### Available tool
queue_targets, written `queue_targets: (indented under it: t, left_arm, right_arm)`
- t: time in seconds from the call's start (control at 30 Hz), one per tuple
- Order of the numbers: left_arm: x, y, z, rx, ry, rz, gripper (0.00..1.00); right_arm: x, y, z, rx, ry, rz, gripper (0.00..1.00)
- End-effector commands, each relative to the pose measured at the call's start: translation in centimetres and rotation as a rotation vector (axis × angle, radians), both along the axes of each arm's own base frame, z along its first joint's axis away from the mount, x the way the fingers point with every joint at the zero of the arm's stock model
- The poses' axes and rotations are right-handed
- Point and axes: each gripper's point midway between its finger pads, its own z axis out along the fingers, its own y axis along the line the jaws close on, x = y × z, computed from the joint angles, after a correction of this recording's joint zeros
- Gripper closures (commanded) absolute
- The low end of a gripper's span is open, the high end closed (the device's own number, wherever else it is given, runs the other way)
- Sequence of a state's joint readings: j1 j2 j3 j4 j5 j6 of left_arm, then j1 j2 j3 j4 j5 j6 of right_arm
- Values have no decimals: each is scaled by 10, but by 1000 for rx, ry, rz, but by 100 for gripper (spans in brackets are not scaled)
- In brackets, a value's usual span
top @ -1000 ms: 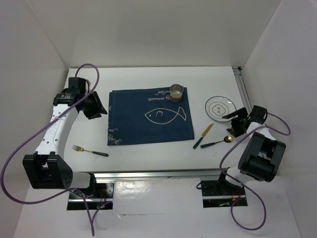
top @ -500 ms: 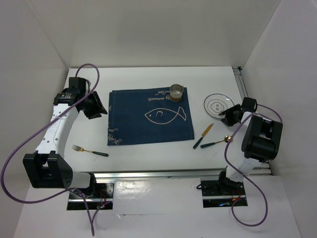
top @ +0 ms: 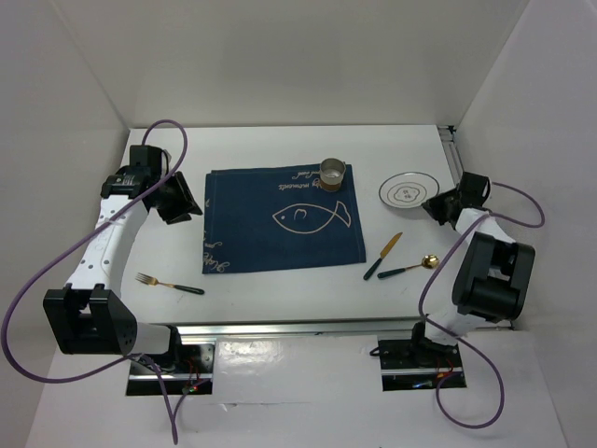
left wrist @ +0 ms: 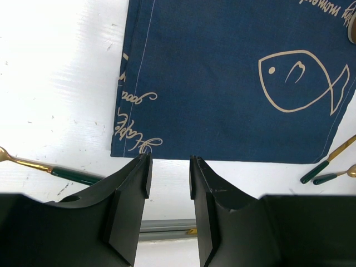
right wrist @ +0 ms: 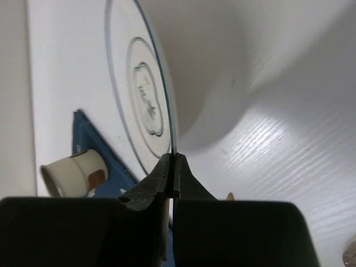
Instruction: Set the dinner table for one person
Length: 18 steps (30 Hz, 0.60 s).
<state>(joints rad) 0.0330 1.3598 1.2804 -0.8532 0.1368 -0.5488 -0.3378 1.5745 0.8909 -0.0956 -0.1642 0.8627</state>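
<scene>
On the right of the white dinner table [top: 270,149], my right gripper [top: 437,207] is shut on the near rim of a small white plate [top: 408,190]. In the right wrist view the plate [right wrist: 139,94] tilts up on edge from the closed gripper [right wrist: 173,158], with a shadow under it. A dark blue mat [top: 284,219] with a fish outline lies in the middle, a cup [top: 333,171] on its far edge. My left gripper [top: 177,201] hovers open and empty by the mat's left side; in its own view the gripper [left wrist: 169,161] is over bare table.
A gold fork [top: 168,284] with a green handle lies near the front left. A knife [top: 383,255] and a spoon [top: 410,269] lie side by side right of the mat. White walls enclose the table; a metal rail [top: 454,159] runs along the right edge.
My right gripper has shut on the plate's rim, and its arm has swung toward the back. The plate has shifted a little farther back and tilted. The left arm has not moved.
</scene>
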Motion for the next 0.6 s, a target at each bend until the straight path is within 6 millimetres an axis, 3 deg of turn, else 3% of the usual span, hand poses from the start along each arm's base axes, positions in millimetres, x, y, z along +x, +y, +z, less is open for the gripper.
queue_targets:
  t: [0.0, 0.13, 0.3, 0.5, 0.57]
  left_arm:
    - [7, -4, 9, -9, -25, -32, 50]
    - [7, -6, 6, -18, -16, -38, 50]
    - [11, -10, 9, -26, -27, -52, 50]
    - [13, -12, 12, -33, -37, -57, 50]
    - [14, -12, 9, -33, -28, -57, 50]
  right_arm:
    - [10, -5, 53, -73, -127, 3, 100]
    - [3, 0, 84, -98, -183, 25, 100]
    - [-8, 7, 97, -100, -204, 48, 100]
    - [-15, 9, 82, -103, -167, 61, 100]
    - [-20, 11, 66, -88, -129, 62, 100]
